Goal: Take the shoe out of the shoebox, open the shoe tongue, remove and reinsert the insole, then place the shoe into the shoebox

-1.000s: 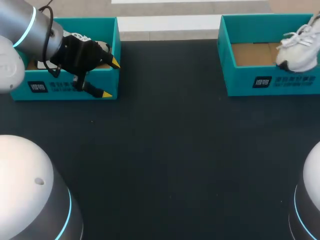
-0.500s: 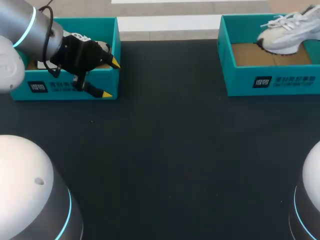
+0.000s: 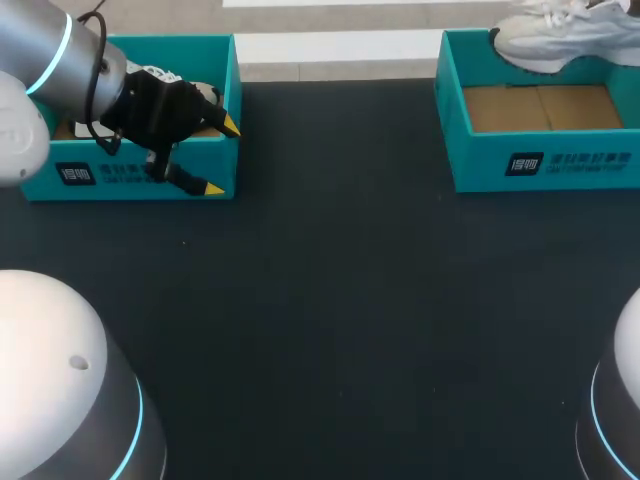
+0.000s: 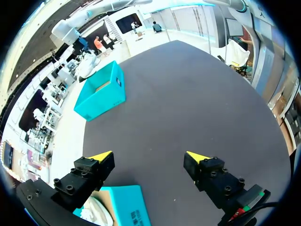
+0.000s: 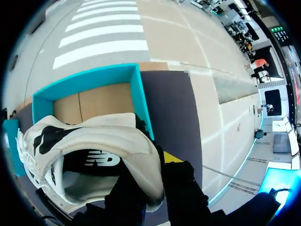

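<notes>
Over right shoebox (image 3: 545, 165), shoe (image 3: 560, 35) clamped in right claw (image 5: 151, 165)

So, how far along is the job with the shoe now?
Done: the white shoe is up out of the right shoebox, whose cardboard floor is bare. In hand: the right gripper holds the shoe by its heel, above the box. Left: the return. The left gripper hangs open at the left shoebox.
</notes>
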